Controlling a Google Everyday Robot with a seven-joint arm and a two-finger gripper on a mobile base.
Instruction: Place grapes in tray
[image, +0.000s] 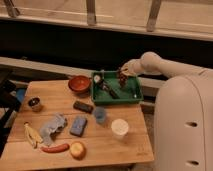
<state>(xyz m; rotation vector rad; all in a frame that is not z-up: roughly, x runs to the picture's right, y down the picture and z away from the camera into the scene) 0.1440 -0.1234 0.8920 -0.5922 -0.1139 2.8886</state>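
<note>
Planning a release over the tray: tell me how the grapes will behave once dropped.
The grapes, hanging at the gripper above the green tray, look like a lumpy bunch, so they probably settle rather than roll. The tray's raised sides should contain stray berries.
</note>
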